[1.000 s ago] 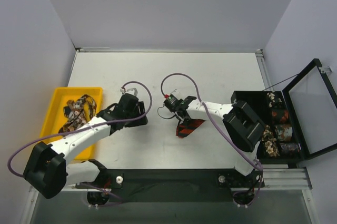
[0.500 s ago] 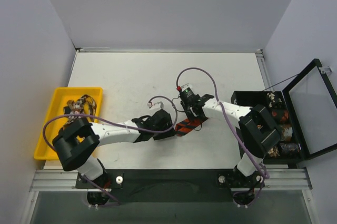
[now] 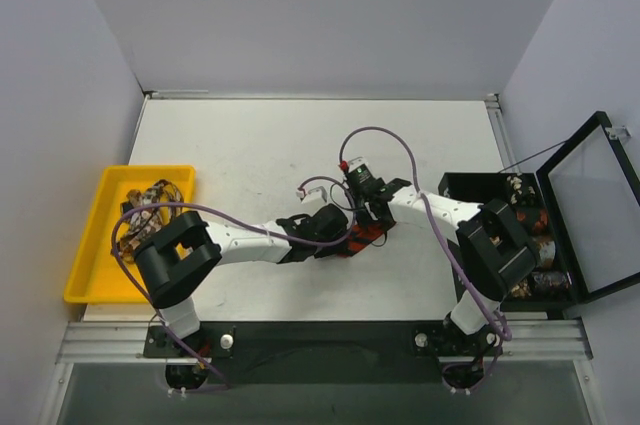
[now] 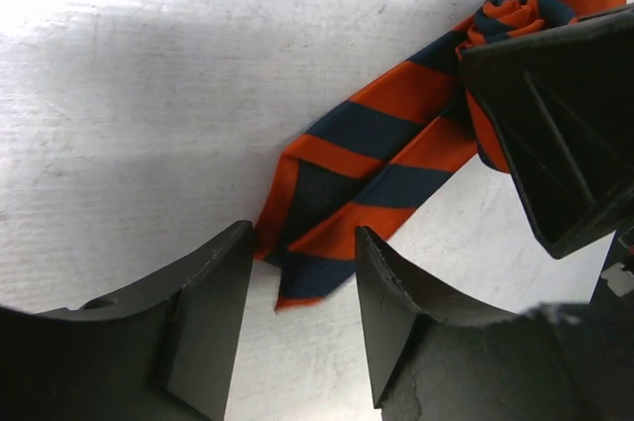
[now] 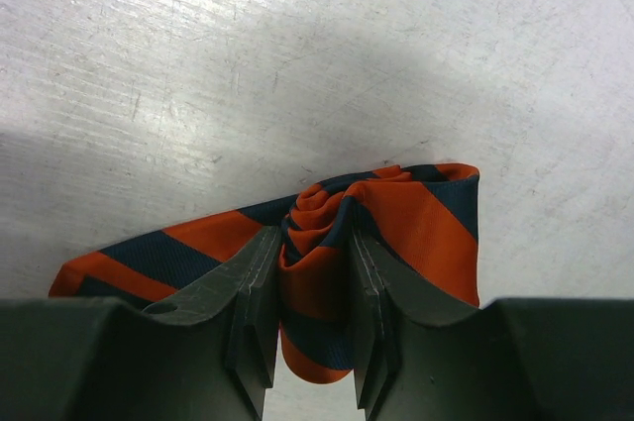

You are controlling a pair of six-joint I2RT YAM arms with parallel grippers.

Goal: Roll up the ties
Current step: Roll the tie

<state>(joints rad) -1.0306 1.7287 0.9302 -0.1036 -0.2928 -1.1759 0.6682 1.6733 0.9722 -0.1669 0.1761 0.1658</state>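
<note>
The red-orange and dark striped tie [image 3: 360, 237] lies mid-table, partly rolled. In the right wrist view my right gripper [image 5: 309, 342] is shut on the rolled part of the tie [image 5: 317, 243], with the loose tail [image 5: 149, 258] running off to the left. In the left wrist view my left gripper [image 4: 302, 287] is open, its fingers astride the tie's loose tail end [image 4: 347, 203], which lies flat on the table. The right gripper's finger [image 4: 555, 134] shows at the right of that view, on the roll. In the top view the left gripper [image 3: 335, 235] and the right gripper [image 3: 372, 223] sit close together.
A yellow tray [image 3: 100, 205] at the left holds patterned brown and cream ties [image 3: 150, 207]. A black box [image 3: 470, 185] with an open lid [image 3: 590, 210] at the right holds several rolled ties [image 3: 530, 245]. Purple cables [image 3: 380, 135] loop over both arms.
My left arm has swung from beside the yellow tray across to the tie's tail. My right gripper has shifted a little right with the tie, which now looks more rolled up.
</note>
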